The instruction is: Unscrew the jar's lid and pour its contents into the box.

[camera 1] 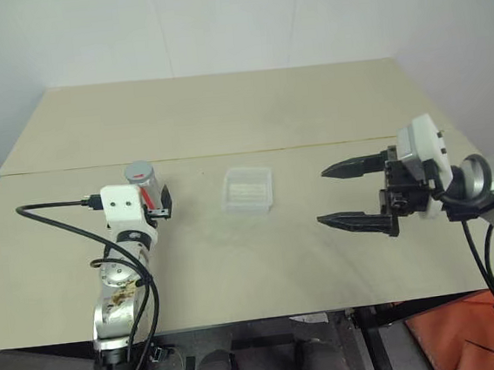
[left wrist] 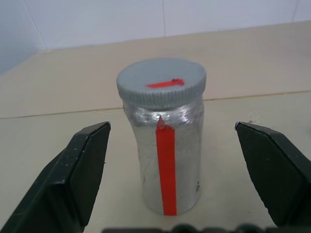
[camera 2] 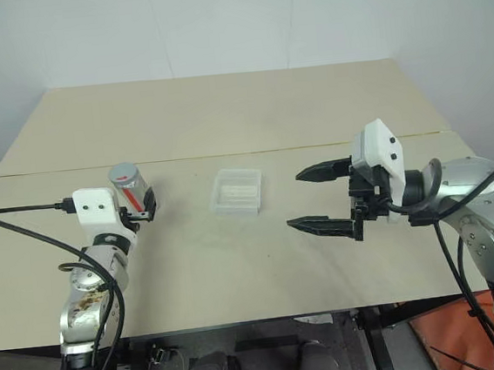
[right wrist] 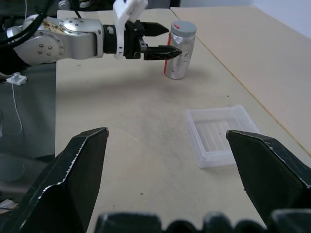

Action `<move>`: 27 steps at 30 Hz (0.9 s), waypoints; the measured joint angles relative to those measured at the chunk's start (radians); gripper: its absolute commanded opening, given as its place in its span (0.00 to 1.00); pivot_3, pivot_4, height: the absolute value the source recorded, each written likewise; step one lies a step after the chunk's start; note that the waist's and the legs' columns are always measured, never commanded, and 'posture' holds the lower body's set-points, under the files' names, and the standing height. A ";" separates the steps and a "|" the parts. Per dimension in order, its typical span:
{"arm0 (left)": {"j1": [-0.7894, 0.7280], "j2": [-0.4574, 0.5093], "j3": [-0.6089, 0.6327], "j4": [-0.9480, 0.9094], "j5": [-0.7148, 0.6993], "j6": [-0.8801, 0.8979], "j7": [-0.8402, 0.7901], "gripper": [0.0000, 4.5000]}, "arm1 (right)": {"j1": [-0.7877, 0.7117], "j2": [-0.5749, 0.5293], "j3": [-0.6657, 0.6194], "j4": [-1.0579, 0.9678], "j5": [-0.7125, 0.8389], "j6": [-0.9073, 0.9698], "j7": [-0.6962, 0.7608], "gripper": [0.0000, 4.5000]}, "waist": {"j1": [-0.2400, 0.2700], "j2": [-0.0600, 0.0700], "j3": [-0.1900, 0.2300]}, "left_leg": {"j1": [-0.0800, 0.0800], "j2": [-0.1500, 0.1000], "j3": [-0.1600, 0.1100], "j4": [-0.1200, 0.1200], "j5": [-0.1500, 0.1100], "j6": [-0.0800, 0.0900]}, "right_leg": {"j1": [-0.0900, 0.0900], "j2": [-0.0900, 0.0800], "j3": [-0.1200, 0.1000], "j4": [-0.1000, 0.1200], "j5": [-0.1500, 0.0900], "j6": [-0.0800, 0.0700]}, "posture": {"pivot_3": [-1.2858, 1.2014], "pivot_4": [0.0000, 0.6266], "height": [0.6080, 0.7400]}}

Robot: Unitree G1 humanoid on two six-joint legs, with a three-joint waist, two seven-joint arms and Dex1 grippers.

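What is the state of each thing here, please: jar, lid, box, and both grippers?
Jar: upright on the table, between the left gripper's fingers, not gripped.
Lid: on the jar.
Box: flat on the table, open side up.
Left gripper: open.
Right gripper: open, holds nothing.

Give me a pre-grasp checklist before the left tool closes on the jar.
1. Jar upright on the table: ok.
2. Lid seated on the jar: ok.
3. Left tool open, one finger either side of the jar, not touching: ok.
4. Right tool open and empty, ready for the lid: ok.
5. Box upright between the two tools, nothing visible in it: ok.
6. Contents inside the jar: cannot tell, wall is not see-through.
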 measured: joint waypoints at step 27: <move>-0.199 -0.018 0.002 0.299 0.028 -0.092 0.043 0.95 | 0.030 -0.008 -0.024 -0.041 0.002 0.000 -0.012 1.00 | 0.000 0.000 0.000 | -0.001 0.000 0.000 0.000 0.000 0.000 | 0.000 0.000 0.000 0.000 0.000 0.000 | 0.52 0.24 1.00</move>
